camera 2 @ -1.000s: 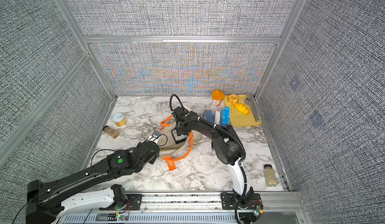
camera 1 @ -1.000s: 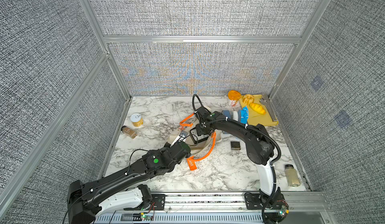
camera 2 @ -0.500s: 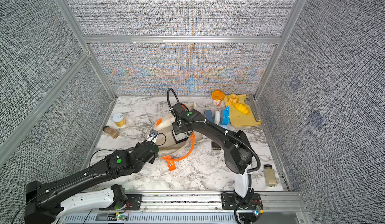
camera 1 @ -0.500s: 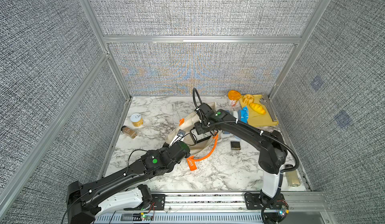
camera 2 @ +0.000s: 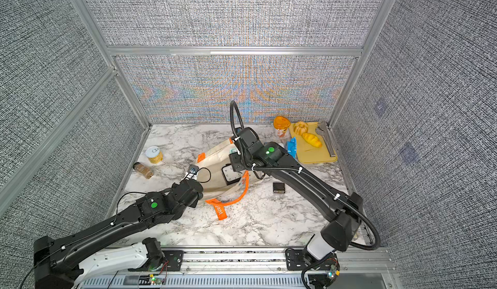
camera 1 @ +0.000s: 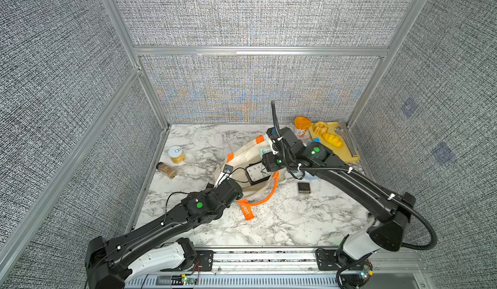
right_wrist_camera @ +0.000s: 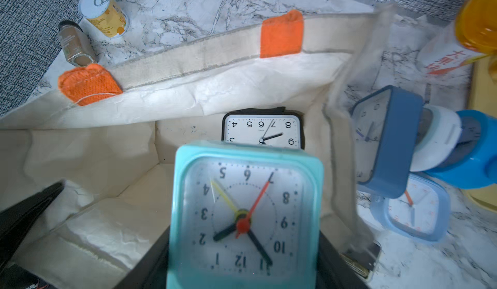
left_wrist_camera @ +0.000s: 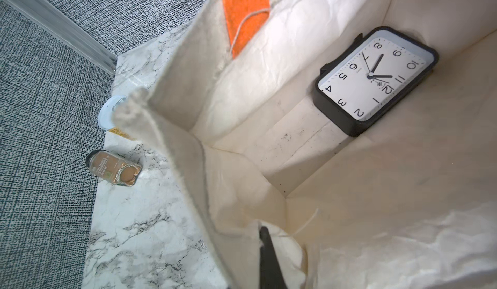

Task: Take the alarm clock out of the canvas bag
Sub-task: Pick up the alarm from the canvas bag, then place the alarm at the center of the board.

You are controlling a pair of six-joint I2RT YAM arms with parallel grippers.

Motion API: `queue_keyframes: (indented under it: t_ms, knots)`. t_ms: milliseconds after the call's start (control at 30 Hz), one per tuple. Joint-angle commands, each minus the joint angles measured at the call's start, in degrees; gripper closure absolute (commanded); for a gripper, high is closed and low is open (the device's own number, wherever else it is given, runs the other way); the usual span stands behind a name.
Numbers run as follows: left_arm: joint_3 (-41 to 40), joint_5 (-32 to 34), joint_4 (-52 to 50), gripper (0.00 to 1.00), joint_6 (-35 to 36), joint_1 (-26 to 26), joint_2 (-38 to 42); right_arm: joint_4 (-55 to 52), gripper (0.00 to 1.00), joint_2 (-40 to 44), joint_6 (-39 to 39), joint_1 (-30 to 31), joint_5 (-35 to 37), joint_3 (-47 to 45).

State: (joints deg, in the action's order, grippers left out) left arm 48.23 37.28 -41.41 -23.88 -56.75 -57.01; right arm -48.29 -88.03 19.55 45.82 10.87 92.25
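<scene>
The cream canvas bag point(camera 1: 242, 155) point(camera 2: 215, 158) stands upright in both top views, mouth open, orange handles showing. My right gripper point(right_wrist_camera: 243, 260) is shut on a teal alarm clock point(right_wrist_camera: 246, 212), a black finger point(right_wrist_camera: 153, 263) on either side, at the bag's mouth. In a top view only a teal sliver of that clock point(camera 1: 266, 150) shows. A black alarm clock point(left_wrist_camera: 373, 80) point(right_wrist_camera: 262, 130) point(camera 1: 256, 173) rests inside the bag against its bottom. My left gripper point(left_wrist_camera: 262, 247) is shut on the bag's near rim, with canvas folded over its finger point(left_wrist_camera: 267, 258).
A can point(camera 1: 176, 154) and a spice jar point(camera 1: 166, 169) sit left of the bag. Blue clocks point(right_wrist_camera: 390, 139) lie just beyond its right side. A small dark box point(camera 1: 304, 187) lies in front of them. A yellow board point(camera 1: 347, 150) and an orange-lidded cup point(camera 1: 302, 123) fill the back right corner.
My right gripper has risen from deep in the bag toward its far right rim, carrying the teal clock. The bag's far side has lifted. The left arm has barely moved.
</scene>
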Motion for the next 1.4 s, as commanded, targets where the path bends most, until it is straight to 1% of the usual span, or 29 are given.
queue_keyframes:
  t_ms: [0,67,167,200,233,267,367,433,567,633,700,800,867,933,1100,1200,1367]
  knots:
    - [1.78,0.68,1.3,1.0,2.37,0.14,0.63,-3.3,0.4,2.94,1.86,-1.47,3.36,-1.46]
    - [3.86,0.59,0.63,1.0,3.12,0.15,1.25,-4.19,0.4,4.81,2.22,-2.59,3.71,-2.47]
    - [7.57,-1.39,-0.22,1.0,5.7,0.15,2.62,-5.43,0.4,7.37,2.85,-4.43,3.61,-3.79]
    - [9.12,-1.97,-0.7,0.35,6.37,0.15,3.03,-5.8,0.4,8.32,3.01,-4.99,3.56,-4.36]
    - [10.04,-2.34,-0.94,0.24,6.77,0.13,3.44,-6.13,0.4,9.08,3.12,-5.48,3.43,-4.85]
    - [10.83,-2.99,-1.12,0.2,7.28,0.15,3.98,-6.52,0.4,9.95,3.22,-5.97,3.46,-5.45]
    - [11.72,-3.19,-2.07,0.19,7.27,0.14,5.04,-6.65,0.4,12.49,3.87,-7.35,2.87,-7.9]
    - [11.18,-3.01,-2.84,0.22,6.61,0.15,5.35,-6.49,0.4,14.02,4.35,-8.14,2.48,-9.53]
    - [10.54,-1.04,-4.61,0.22,4.21,0.15,4.76,-6.85,0.4,15.84,4.53,-9.14,1.78,-11.82]
    - [11.83,0.23,-4.03,0.2,5.17,0.23,4.38,-7.4,0.4,16.68,4.44,-9.58,1.78,-12.64]
    - [14.7,0.63,-2.26,0.16,7.86,0.81,3.24,-7.84,0.4,17.69,4.44,-10.33,1.3,-14.02]
    - [20.08,-3.75,-1.0,0.14,11.38,4.34,-0.49,-8.7,0.4,18.91,4.68,-11.83,0.11,-15.92]
    - [22.98,-5.77,-1.34,0.14,11.11,6.56,-3.01,-8.93,0.4,19.7,5.13,-12.66,-0.69,-17.56]
    - [24.55,-6.89,-1.08,0.14,10.37,7.61,-4.74,-9.0,0.4,20.6,5.74,-13.56,-1.78,-19.44]
    - [25.47,-10.56,0.8,0.14,8.4,8.89,-6.14,-8.41,0.4,22.69,7.34,-16.64,-4.19,-25.18]
    - [25.52,-11.53,0.63,0.14,7.26,9.11,-6.39,-7.25,0.4,23.25,7.08,-19.51,-5.77,-28.2]
    - [24.56,-12.16,0.3,0.14,6.31,9.11,-6.1,-4.72,0.4,21.89,6.22,-23.42,-7.92,-30.7]
